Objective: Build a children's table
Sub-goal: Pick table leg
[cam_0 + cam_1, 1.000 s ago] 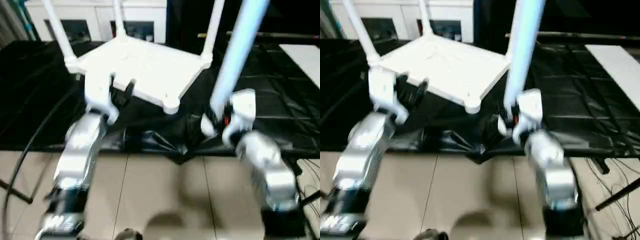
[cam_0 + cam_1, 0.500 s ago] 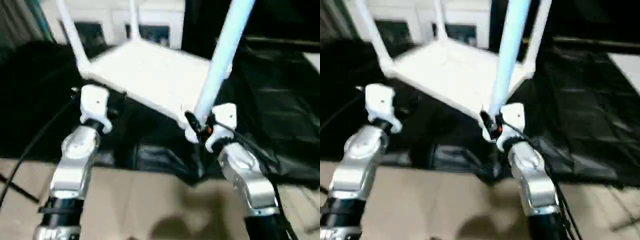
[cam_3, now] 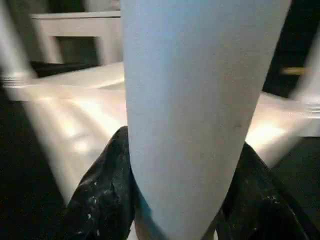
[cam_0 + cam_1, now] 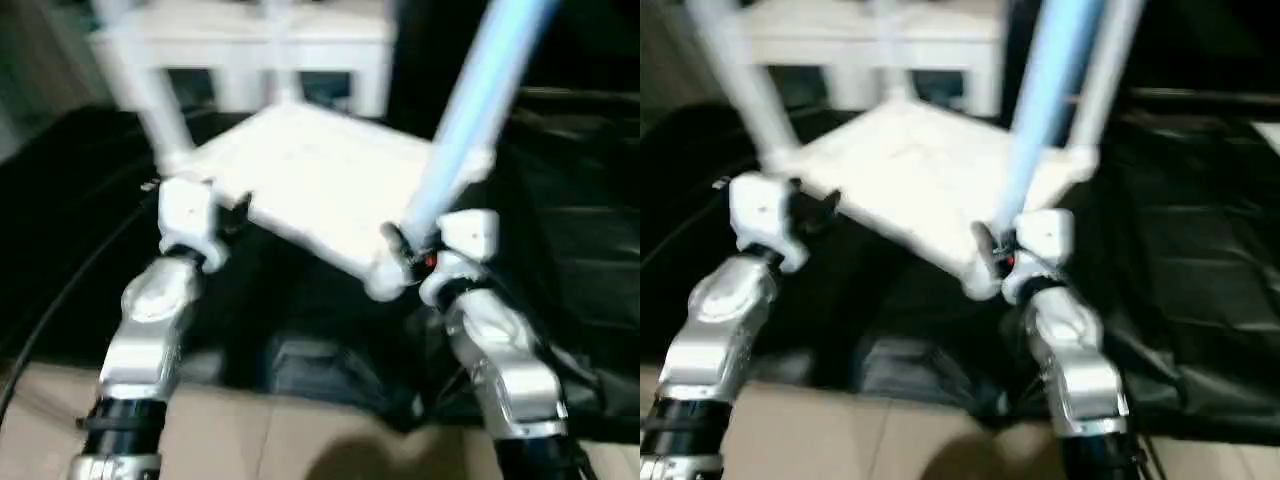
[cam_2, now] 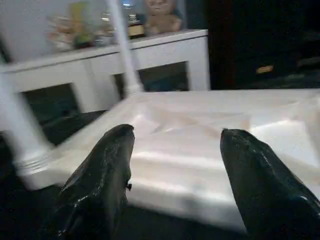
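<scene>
We have the table top (image 4: pixel 320 190) lying upside down on the black sheet (image 4: pixel 560 250), ribbed side up, with three legs already standing in its corner sockets: one at the left corner (image 4: pixel 160 120), one at the back (image 4: pixel 275 60), and one at the right (image 4: pixel 1095 90). The fourth leg (image 4: pixel 470 110) is in our right claw (image 4: pixel 405 250), which is clenched around its thick lower end, one black finger (image 3: pixel 102 195) on each side of the tube. The leg leans up and to the right, and its foot sits at or just above the near corner socket (image 4: pixel 380 280); we cannot tell whether it has entered yet.

We judge the leg to be light, stiff and hollow, smooth enough to twist in the fingers. Holding it low, close to the socket end, looks right to us, because the long tapered part above gives plenty of leverage to swing it off line. The top looks equally light, so it may slide on the glossy sheet if we push down at an angle; a straight push along the socket suits it better.

Our left claw (image 5: pixel 175 175) is released, its fingers (image 5: pixel 100 175) spread wide, just in front of the top's near-left edge without touching it. It is well placed to pinch that rim and steady the top.

Behind the table stands a white cabinet (image 4: pixel 240 50).
</scene>
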You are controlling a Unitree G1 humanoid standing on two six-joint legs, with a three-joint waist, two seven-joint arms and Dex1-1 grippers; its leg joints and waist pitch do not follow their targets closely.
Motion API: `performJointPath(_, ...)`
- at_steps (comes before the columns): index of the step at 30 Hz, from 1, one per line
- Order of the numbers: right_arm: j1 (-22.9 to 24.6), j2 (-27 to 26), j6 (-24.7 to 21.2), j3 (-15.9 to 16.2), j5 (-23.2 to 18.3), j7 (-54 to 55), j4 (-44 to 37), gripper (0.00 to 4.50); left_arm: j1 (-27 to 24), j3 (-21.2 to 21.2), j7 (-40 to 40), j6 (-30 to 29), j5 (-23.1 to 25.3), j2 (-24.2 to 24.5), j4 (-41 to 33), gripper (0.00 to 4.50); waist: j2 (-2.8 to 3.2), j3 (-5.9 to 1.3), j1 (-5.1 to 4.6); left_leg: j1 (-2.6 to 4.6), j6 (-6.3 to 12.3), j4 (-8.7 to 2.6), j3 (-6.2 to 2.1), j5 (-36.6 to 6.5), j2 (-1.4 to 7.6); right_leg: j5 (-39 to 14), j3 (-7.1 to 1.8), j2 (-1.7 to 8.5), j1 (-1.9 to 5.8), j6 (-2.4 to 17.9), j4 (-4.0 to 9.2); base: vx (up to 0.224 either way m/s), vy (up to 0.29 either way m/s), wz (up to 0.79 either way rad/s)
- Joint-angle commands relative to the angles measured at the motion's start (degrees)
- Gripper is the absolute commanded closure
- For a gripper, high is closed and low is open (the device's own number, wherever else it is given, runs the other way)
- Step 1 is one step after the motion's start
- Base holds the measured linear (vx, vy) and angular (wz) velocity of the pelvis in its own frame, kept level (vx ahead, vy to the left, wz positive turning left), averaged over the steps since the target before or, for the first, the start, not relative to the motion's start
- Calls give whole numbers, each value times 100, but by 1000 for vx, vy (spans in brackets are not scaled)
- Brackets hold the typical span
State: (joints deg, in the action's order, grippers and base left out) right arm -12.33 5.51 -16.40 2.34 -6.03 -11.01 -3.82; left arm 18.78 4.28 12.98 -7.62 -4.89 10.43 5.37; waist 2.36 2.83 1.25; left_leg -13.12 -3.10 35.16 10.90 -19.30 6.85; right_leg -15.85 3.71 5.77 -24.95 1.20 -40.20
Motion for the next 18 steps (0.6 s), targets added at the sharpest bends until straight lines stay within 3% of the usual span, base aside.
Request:
performJointPath(1, -34, 94, -94, -237, 9, 55, -95, 267, 40, -77, -20, 45, -81, -103, 44, 136, -405, -385, -33, -336, 590, -296, -56, -680, -61, 867, -391, 150, 811, 533, 561, 225, -41, -63)
performJointPath(2, -47, 101, -96, -251, 10, 63, -86, 267, 22, -75, -17, 44, -100, -109, 36, 136, -414, -497, 87, -577, 946, 657, -141, -774, -384, -792, -1102, 809, 1212, 1441, 1061, 213, -65, -28)
performJointPath(3, -51, 106, -103, -254, 31, 65, -87, 267, 5, -75, -28, 44, -100, -106, 28, 136, -382, -531, 126, -822, 861, 841, -360, -229, -279, -851, -1125, 878, 1349, 1653, 971, 211, -51, 4)
performJointPath(4, -59, 110, -109, -253, 45, 57, -86, 267, -15, -73, -28, 49, -106, -100, 18, 136, -339, -522, 74, -1215, 532, 1075, -530, 355, -164, -69, -1075, 864, 1463, 1763, 809, 211, -51, 4)
performJointPath(5, -68, 123, -116, -248, 53, 43, -89, 267, -46, -68, -28, 47, -127, -98, -7, 136, -342, -501, 12, -1387, 194, 1117, -619, 883, -42, 742, -844, 870, 1397, 1839, 780, 210, -44, -10)
performJointPath(6, -71, 124, -116, -246, 52, 42, -89, 267, -52, -65, -28, 49, -132, -98, -10, 136, -271, -448, 15, -1371, 134, 1015, -637, 1162, 12, 798, -656, 827, 1250, 1830, 844, 191, -31, -16)
performJointPath(7, -92, 127, -112, -238, 41, 30, -86, 267, -88, -46, -26, 60, -156, -96, -28, 136, -132, -377, 24, -1312, 260, 621, -616, 1703, 111, 27, -282, 592, 1007, 1676, 1009, 191, -31, -16)
performJointPath(8, -145, 146, -119, -199, 49, -3, -78, 267, -176, 7, 0, 81, -233, -100, -86, 136, 45, -307, -5, -1212, 698, 31, -561, 1761, 226, -1065, -5, 278, 1046, 1236, 1141, 199, 14, -12)
performJointPath(9, -159, 157, -135, -177, 43, -12, -82, 267, -194, 32, 27, 96, -249, -111, -96, 136, 198, -233, -63, -1034, 710, -205, -574, 1372, 300, -1429, 169, 88, 1049, 943, 1176, 215, 107, -16)
performJointPath(10, -175, 169, -151, -161, 24, -40, -83, 267, -235, 87, 127, 27, -392, -137, -144, 136, 362, -152, -412, -781, 804, -706, -1198, -870, 800, -1269, 361, -424, 758, 428, 57, 215, 107, -16)
performJointPath(11, -193, 183, -166, -149, -19, -92, -89, 267, -280, 139, 259, -65, -546, -146, -188, 136, 268, -395, -377, -280, 1456, -523, -1437, -845, 1007, -842, 79, -311, 406, 269, -118, 226, 95, -10)
performJointPath(12, -203, 196, -178, -142, -49, -123, -97, 267, -304, 168, 336, -123, -631, -151, -210, 136, 253, -427, -413, -252, 1756, -391, -1410, 25, 959, -464, 20, -276, 267, 150, -138, 203, 26, 5)
performJointPath(13, -217, 205, -192, -140, -88, -159, -105, 267, -317, 188, 434, -162, -712, -137, -213, 136, 158, -485, -380, -244, 2320, -165, -1351, 2577, 908, 199, -88, -180, 124, -154, -123, 203, 26, 5)
performJointPath(14, -221, 242, -220, -143, -165, -270, -120, 267, -365, 179, 809, -139, -971, -104, -247, 136, 59, -549, -252, -225, 2348, 68, -1314, 6016, 899, 1302, -383, 37, 37, -552, 107, 136, 14, -1)
performJointPath(15, -223, 282, -262, -148, -251, -390, -139, 267, -411, 171, 1156, -116, -1205, -68, -284, 119, -50, -572, -257, -231, 2204, 154, -1301, 6975, 837, 1824, -556, 187, 14, -679, 269, 0, 0, 0)
performJointPath(16, -224, 316, -298, -152, -326, -493, -156, 267, -450, 164, 1452, -96, -1402, -38, -318, 109, -314, -588, -242, -712, 1843, 251, -1096, 6159, 353, 3165, -779, 459, 256, -538, 419, 0, 0, 0)
performJointPath(17, -227, 402, -359, -163, -429, -690, -175, 267, -453, 29, 1957, -237, -1575, 130, -323, 102, -429, -510, -60, -1095, 1401, 107, -702, 3463, -53, 3987, -647, 389, 555, -575, 547, -77, 22, -11)
performJointPath(18, -230, 455, -398, -173, -488, -815, -186, 267, -446, -73, 2259, -346, -1657, 253, -317, 102, -400, -519, -12, -1083, 1164, 74, -649, 2347, 11, 3942, -650, 466, 601, -548, 567, 0, 0, 0)
